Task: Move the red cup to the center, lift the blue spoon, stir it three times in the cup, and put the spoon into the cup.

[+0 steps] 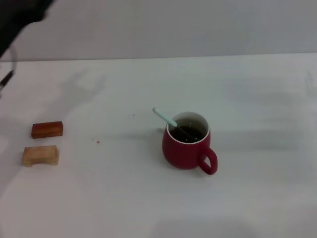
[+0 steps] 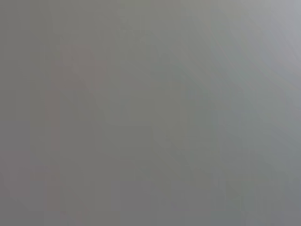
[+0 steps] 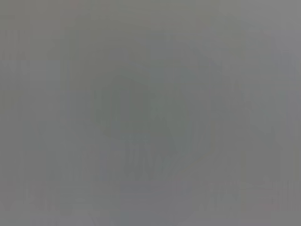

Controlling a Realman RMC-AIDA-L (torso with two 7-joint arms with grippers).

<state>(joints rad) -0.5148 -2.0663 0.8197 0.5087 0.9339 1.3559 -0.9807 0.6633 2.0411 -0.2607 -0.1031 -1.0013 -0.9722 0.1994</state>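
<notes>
We cannot see either set of jaws: both wrist views give only a featureless grey, and in the head view all that shows of the left arm point(image 1: 20, 15) is a dark shape at the far upper-left corner, well apart from the work, so whether either gripper is open or closed on anything we cannot tell; the right arm is out of sight altogether. Moving outward to the white table point(image 1: 257, 99), we find the red cup point(image 1: 187, 144) standing upright near the middle, its loop handle turned toward the robot's right and front, dark liquid inside. The blue spoon point(image 1: 165, 117) rests in the cup, bowl sunk in the liquid, pale handle leaning out over the rim toward the far left. Two small wooden blocks, a reddish one point(image 1: 47, 129) and a pale one point(image 1: 40, 155), lie well to the left, one just behind the other. We judge the task at its end: spoon placed, nothing held nearby. No further move seems called for except keeping the arms clear of the cup. We can read no brand, label or writing anywhere.
</notes>
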